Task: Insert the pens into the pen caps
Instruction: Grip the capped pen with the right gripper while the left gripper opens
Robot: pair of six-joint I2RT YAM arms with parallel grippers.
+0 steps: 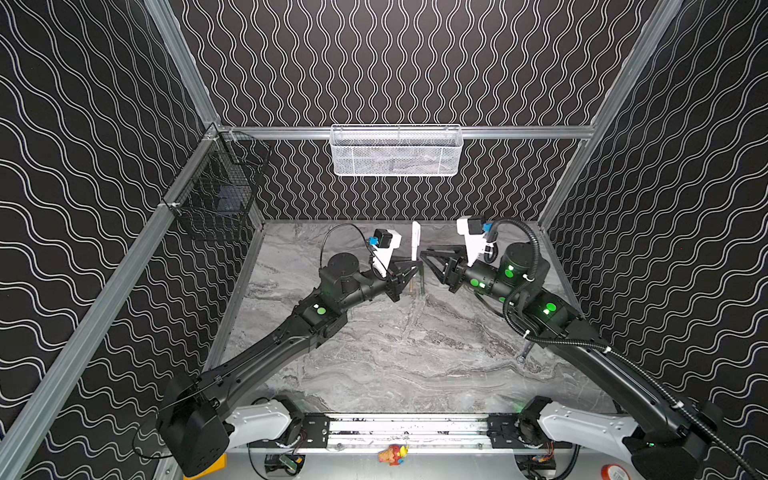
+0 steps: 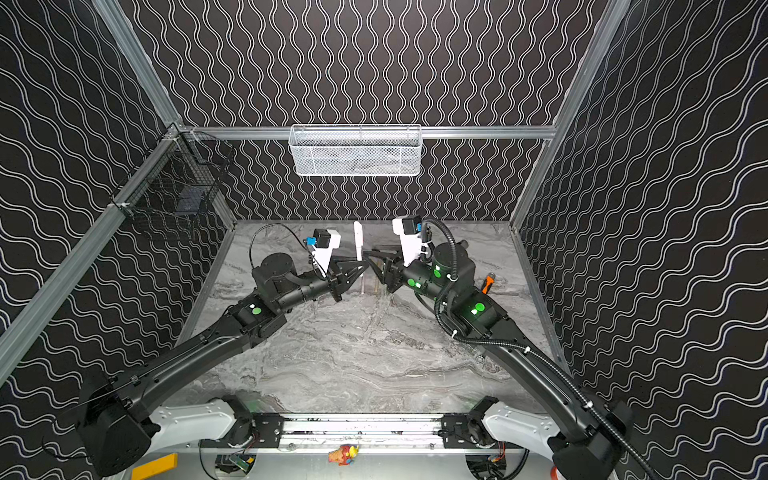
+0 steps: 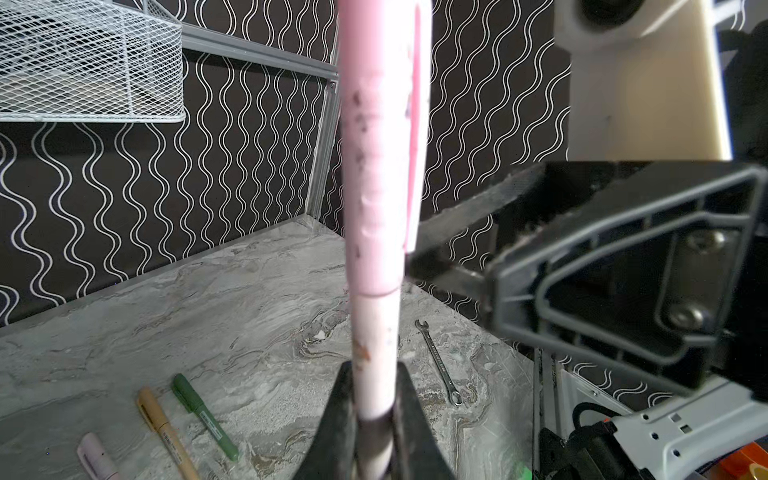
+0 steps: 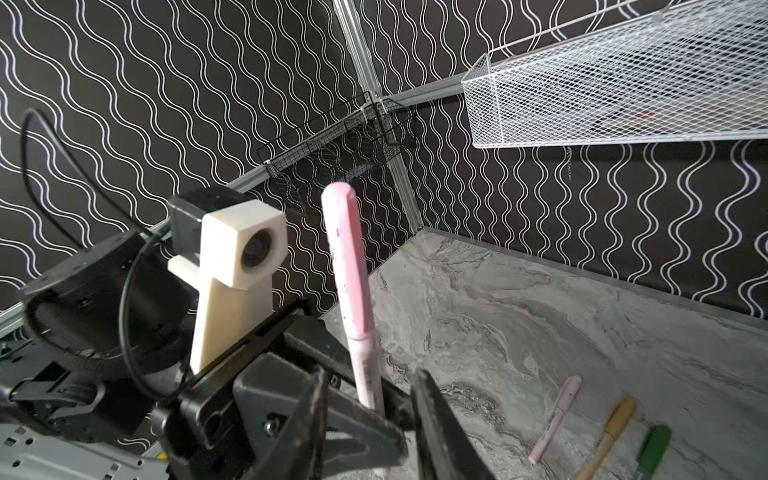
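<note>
Now the left gripper (image 1: 412, 272) is clamped on the lower barrel of a pink pen (image 1: 415, 243). The pen stands nearly upright above the table (image 1: 395, 365), toward 12 o'clock from its centre in both top views. A pink cap (image 3: 380, 166) sits on the pen's upper end, its rim meeting the barrel at a clean seam in the left wrist view.

The right gripper (image 1: 424, 258) comes in from 3 o'clock, level with the pen, its jaws parted. In the right wrist view the pen rises in the gap between them with space on either side. In the left wrist view its fingertips (image 3: 440, 270) end right at the cap's clip side; whether they touch it I cannot tell.

Three more pens lie side by side on the table just to 6 o'clock of the grippers: a second pink pen (image 3: 97, 457), a tan pen (image 3: 166, 432) and a green pen (image 3: 203, 415). Each is capped, and they lie close but apart. A spanner (image 3: 438, 361) lies flat at about 4 o'clock, beside the right arm.

A white basket (image 1: 397, 153) hangs on the wall at 12 o'clock and a black basket (image 1: 220, 187) at 10 o'clock.
</note>
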